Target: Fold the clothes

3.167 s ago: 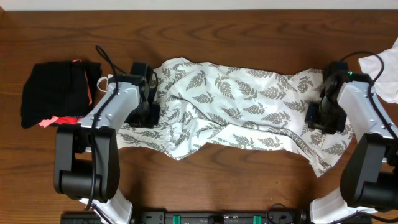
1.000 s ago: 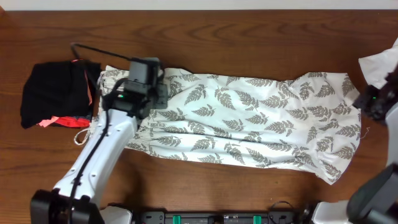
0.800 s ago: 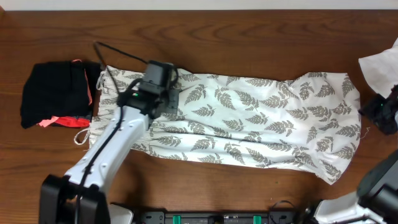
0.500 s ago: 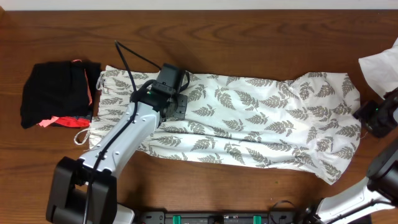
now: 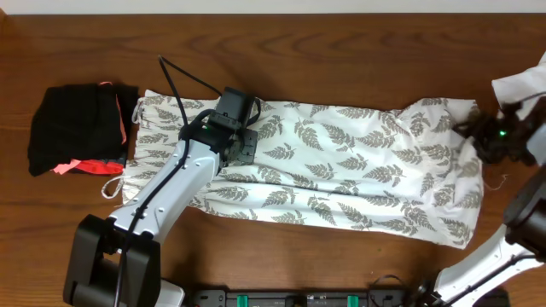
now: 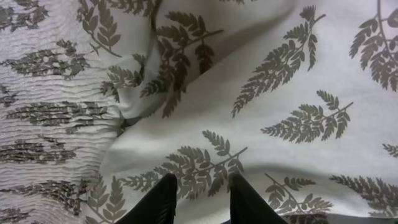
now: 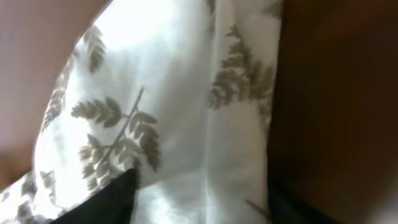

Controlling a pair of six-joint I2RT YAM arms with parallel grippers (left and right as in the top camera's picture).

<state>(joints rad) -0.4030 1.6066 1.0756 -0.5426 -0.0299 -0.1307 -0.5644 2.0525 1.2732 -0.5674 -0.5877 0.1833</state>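
The dress (image 5: pixel 358 170) lies spread lengthwise across the middle of the overhead frame, its white cloth covered in grey-green fern leaves. Its gathered, crinkled end is at the left and its wider end at the right. A shallow ridge of folds runs along its length, and the lower right corner reaches down toward the bottom of the frame. At the lower left a thin white strap (image 5: pixel 109 189) loops off the cloth onto the wood.

My left pincer (image 6: pixel 200 196) sits over the left-centre part of the dress, just right of the crinkled band. In my left wrist view the two dark fingers (image 6: pixel 163 200) stand only a little apart at the bottom edge. Printed cloth lies flat in the narrow gap, and I have hold of nothing.

My right pincer (image 7: pixel 199 202) is at the dress's right edge, near its upper right corner, where the cloth bunches in toward me. In my right wrist view the picture is blurred. A fold of the print fills the space between my two fingers, which stand fairly wide apart at the lower corners. I cannot tell whether they are biting the fold or only straddling it.

Left of the dress, nearly touching its crinkled end, sits a black bundle (image 5: pixel 81 128) with coral-pink trim. A plain white cloth (image 5: pixel 522 89) lies at the right edge of the overhead frame, above my right pincer. All of it rests on the dark wooden table (image 5: pixel 341 51).
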